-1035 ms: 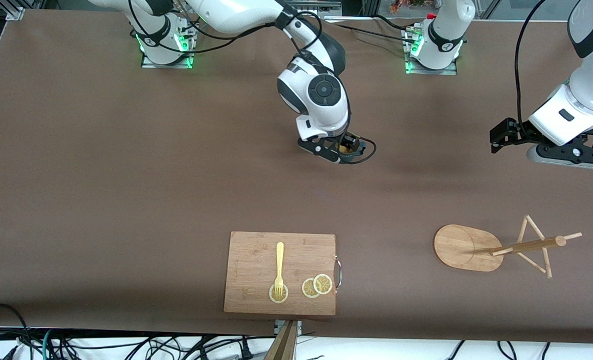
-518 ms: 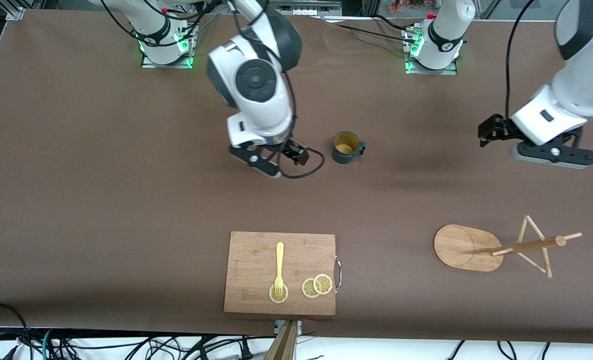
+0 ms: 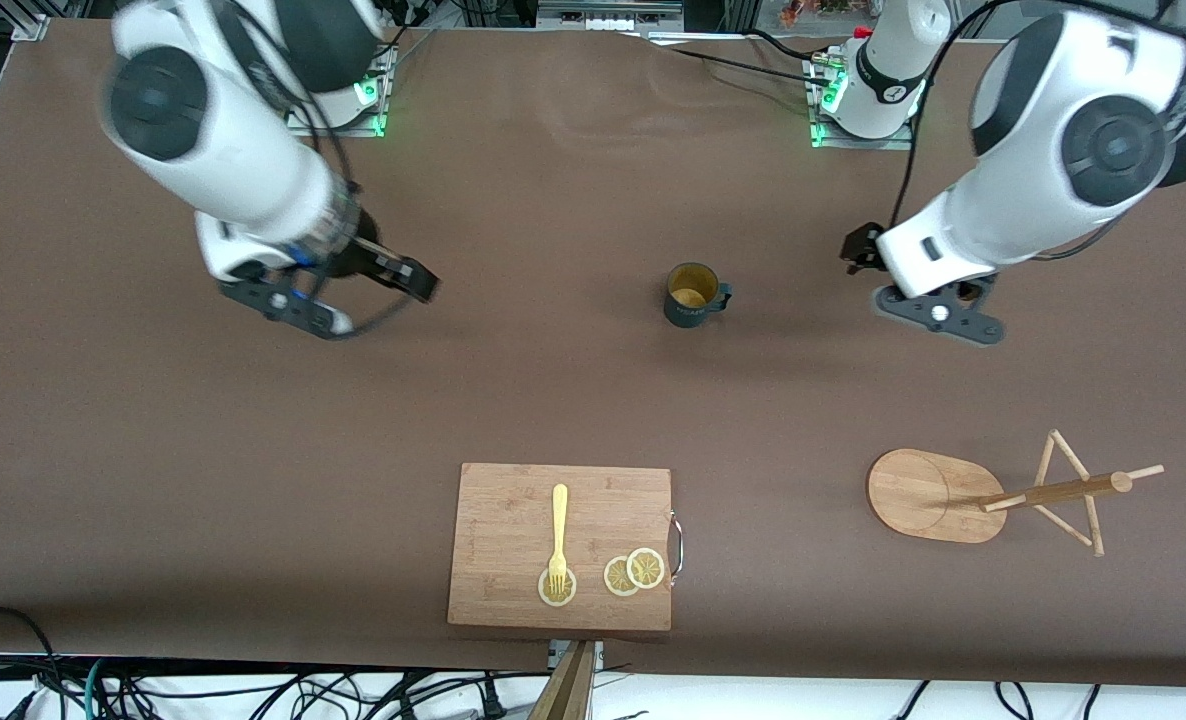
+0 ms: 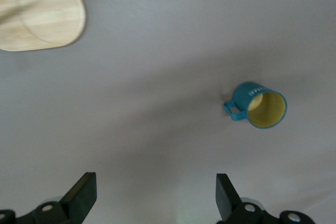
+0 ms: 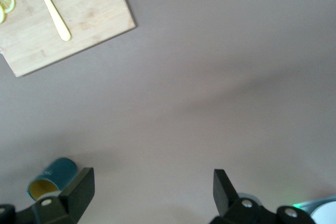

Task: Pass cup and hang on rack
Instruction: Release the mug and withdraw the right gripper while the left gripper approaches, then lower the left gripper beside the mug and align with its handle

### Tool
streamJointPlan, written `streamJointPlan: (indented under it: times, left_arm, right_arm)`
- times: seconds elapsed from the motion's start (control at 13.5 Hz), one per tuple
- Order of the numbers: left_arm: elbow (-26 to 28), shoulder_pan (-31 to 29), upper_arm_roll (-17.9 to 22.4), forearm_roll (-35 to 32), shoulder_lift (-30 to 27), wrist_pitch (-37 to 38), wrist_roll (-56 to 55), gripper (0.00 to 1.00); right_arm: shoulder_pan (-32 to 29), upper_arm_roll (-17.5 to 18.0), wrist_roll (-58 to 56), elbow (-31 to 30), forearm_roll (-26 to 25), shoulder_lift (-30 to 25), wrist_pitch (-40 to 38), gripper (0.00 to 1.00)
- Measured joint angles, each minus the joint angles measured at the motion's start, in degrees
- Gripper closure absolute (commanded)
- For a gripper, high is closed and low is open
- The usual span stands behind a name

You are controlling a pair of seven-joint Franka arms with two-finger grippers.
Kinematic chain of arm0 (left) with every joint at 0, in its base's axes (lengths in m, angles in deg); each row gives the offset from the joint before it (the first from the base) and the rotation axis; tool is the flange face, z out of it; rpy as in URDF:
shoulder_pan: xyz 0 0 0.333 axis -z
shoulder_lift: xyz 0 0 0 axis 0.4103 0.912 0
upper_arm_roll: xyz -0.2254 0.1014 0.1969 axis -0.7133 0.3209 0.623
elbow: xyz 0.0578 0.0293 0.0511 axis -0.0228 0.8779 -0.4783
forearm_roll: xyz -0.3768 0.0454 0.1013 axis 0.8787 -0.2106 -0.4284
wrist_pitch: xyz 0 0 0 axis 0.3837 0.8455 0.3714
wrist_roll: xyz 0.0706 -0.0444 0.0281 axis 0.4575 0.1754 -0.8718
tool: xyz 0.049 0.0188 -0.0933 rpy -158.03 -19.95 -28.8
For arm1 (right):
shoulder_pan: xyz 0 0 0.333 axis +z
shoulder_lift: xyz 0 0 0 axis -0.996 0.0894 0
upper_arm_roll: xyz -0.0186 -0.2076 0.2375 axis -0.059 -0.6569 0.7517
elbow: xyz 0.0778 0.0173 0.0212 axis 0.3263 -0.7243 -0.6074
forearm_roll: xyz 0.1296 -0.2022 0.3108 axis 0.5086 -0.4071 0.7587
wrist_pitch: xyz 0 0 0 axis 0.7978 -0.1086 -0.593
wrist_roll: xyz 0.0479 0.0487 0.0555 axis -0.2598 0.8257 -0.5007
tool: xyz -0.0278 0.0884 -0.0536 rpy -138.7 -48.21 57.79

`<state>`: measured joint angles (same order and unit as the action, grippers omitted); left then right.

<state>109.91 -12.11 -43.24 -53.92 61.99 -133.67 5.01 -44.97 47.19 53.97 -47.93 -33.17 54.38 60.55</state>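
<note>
A big brown table (image 3: 553, 400) fills almost the whole room here. Its top is flat and dull, with soft dark shadows on it. At 6 o'clock a wooden board (image 3: 513, 520) lies on the table, with a yellow fork (image 3: 558, 530) and three lemon slices (image 3: 633, 572) on it. Past the table's edge at 6 o'clock the floor (image 3: 753, 700) is white, with a mess of black cables (image 3: 253, 695) on it. A wooden stick (image 3: 571, 690) pokes up there too. At 12 o'clock small green lights (image 3: 373, 95) glow on the table. At 11 o'clock a metal bar (image 3: 28, 25) sits at the corner.
</note>
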Motion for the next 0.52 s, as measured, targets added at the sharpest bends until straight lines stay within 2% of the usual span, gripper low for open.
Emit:
streamJointPlan:
  times: [0.15, 0.37, 0.52]
  left_arm:
    - [0.84, 2.64, -0.23, 0.03, 2.1, -0.29, -0.02, 0.0]
    - [1.96, 5.33, -0.86, 0.03, 4.13, -3.51, 0.97, 0.0]
    - [4.41, 5.48, -0.98, 0.03, 4.2, -7.42, 6.06, 0.0]
  right_arm:
    - [-0.04, -1.93, -3.35, -7.8, -2.18, -8.15, -0.27, 0.0]
    - [0.02, -2.38, -7.09, -18.89, -10.04, -20.75, -0.55, 0.0]
    - [0.06, -4.43, -12.44, -22.71, -13.23, -25.8, -1.33, 0.0]
